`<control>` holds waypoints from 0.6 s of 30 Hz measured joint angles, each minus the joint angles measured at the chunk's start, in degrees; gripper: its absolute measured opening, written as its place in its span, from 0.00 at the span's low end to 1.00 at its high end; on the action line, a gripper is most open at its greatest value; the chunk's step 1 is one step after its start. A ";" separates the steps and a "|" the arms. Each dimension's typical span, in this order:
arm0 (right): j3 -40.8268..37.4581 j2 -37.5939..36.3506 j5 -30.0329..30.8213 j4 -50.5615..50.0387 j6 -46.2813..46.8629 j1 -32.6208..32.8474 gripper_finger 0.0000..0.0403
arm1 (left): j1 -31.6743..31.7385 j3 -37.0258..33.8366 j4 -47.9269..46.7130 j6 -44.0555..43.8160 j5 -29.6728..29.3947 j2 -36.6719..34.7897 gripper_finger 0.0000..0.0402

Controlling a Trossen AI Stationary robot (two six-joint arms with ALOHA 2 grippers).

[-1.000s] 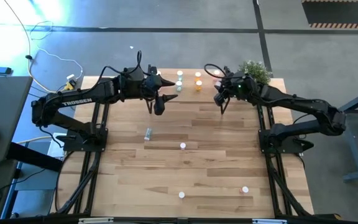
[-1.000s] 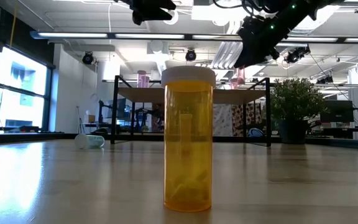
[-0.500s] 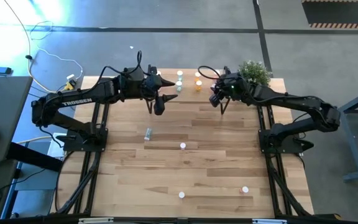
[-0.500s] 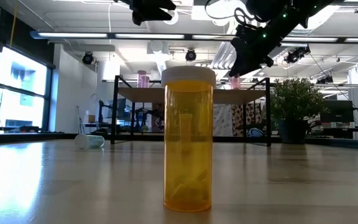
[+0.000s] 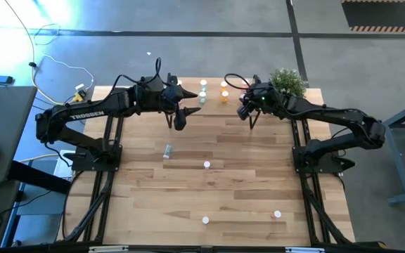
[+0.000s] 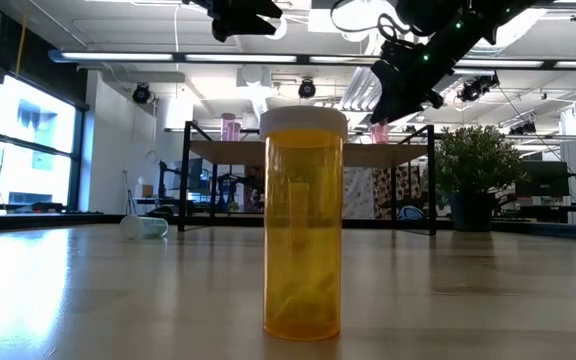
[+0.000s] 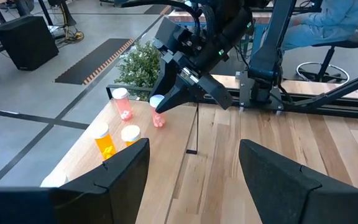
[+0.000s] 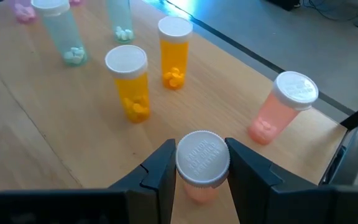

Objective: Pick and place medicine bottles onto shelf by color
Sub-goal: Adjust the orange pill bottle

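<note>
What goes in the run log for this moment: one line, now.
right pincer: shut on pink bottle, over shelf | shelf: two orange bottles, one pink bottle standing | left pincer: open, empty

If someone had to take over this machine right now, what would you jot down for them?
Right claw: shut on a pink bottle, held over the shelf beside another pink one.
Left claw: open, empty, hanging over the table's far side.
Done: orange bottles and green bottles stand on the shelf.
Left: set this pink one down; several bottles remain on the table, one lying down.
</note>
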 joint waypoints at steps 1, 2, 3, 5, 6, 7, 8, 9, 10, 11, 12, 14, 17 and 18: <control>0.00 -0.02 0.12 -0.08 0.33 0.00 0.27 | 0.00 0.00 0.00 0.00 0.00 0.00 0.60; 0.00 -0.02 0.13 -0.09 0.49 0.00 0.27 | 0.00 0.00 0.00 0.00 0.00 0.00 0.60; 0.00 -0.02 0.13 -0.13 0.50 0.00 0.27 | 0.00 0.00 0.00 0.00 0.00 0.00 0.60; 0.00 -0.02 0.36 -0.22 0.52 0.01 0.27 | 0.00 0.00 0.00 0.00 0.00 0.00 0.60; 0.00 -0.02 0.54 -0.25 0.52 0.02 0.27 | 0.00 0.00 0.00 0.00 0.00 0.00 0.60; 0.00 -0.02 0.66 -0.30 0.50 0.00 0.27 | 0.00 0.00 0.00 0.00 0.00 0.00 0.60; 0.00 -0.02 0.72 -0.34 0.50 0.00 0.27 | 0.00 0.00 0.00 0.00 0.00 0.00 0.60; 0.00 -0.02 0.77 -0.40 0.47 0.00 0.27 | 0.00 0.00 0.00 0.00 0.00 0.00 0.60; 0.00 -0.02 0.97 -0.42 0.41 0.00 0.28 | 0.00 0.00 0.00 0.00 0.00 0.00 0.60; 0.00 -0.02 1.65 -0.50 0.47 0.02 0.28 | 0.00 0.00 0.00 0.00 0.00 0.00 0.60; 0.00 -0.02 2.28 -0.63 0.52 0.02 0.29 | 0.00 0.00 0.00 0.00 0.00 0.00 0.60; 0.00 -0.01 2.10 -0.74 0.50 0.00 0.32 | 0.00 0.00 0.01 0.00 0.00 0.00 0.60; -0.17 0.20 1.38 -1.66 0.55 0.00 0.37 | 0.00 0.00 0.02 0.00 0.00 0.00 0.60; -0.17 0.15 1.38 -1.50 0.60 0.00 0.38 | 0.00 0.00 0.02 0.00 0.00 0.00 0.60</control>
